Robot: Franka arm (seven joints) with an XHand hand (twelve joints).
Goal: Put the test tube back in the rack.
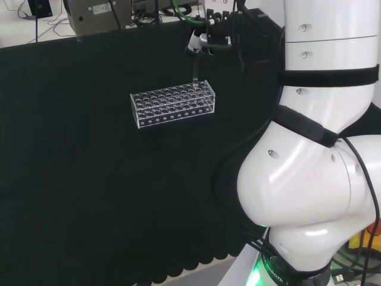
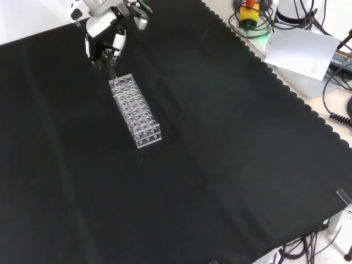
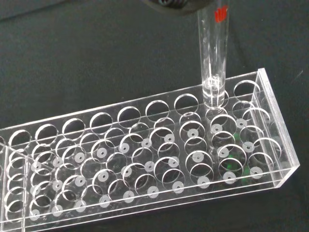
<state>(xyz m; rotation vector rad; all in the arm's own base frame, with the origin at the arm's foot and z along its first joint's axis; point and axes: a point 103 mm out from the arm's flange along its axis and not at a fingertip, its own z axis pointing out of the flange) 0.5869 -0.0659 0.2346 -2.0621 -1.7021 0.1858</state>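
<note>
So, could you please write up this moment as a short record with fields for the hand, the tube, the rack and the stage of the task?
hand: above the rack's far right end in the head view, fingers curled on the test tube
test tube: clear glass, upright, rounded bottom at the mouth of a hole in an outer row, near one end
rack: clear plastic, on the black cloth, the holes seen in the wrist view stand empty
cloth: black, covers the bench
stage: tube lined up with a hole, not yet seated
</note>
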